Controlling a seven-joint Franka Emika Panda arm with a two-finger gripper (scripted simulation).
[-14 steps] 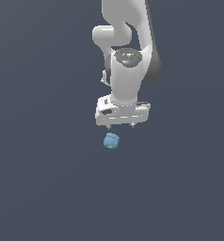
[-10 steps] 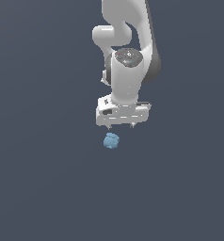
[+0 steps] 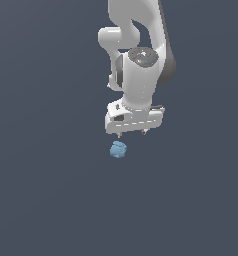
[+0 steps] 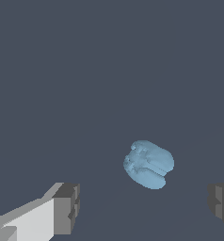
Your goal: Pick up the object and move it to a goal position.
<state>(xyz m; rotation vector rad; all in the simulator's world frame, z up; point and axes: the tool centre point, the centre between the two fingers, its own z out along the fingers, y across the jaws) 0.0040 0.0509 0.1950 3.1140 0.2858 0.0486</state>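
The object (image 3: 118,149) is a small light-blue lump with rounded edges, lying on the dark grey floor. In the exterior view my white gripper (image 3: 132,133) hangs just above it and a little toward the exterior view's right, with only short fingertip stubs showing under the hand. In the wrist view the object (image 4: 148,164) lies between and beyond my two grey fingertips (image 4: 67,207), which stand wide apart. The gripper (image 4: 144,204) is open and empty, not touching the object.
The plain dark grey floor (image 3: 46,200) fills both views. The white arm (image 3: 141,55) rises from the gripper toward the top of the exterior view.
The gripper has shifted a little to the right in the exterior view; the object has not moved.
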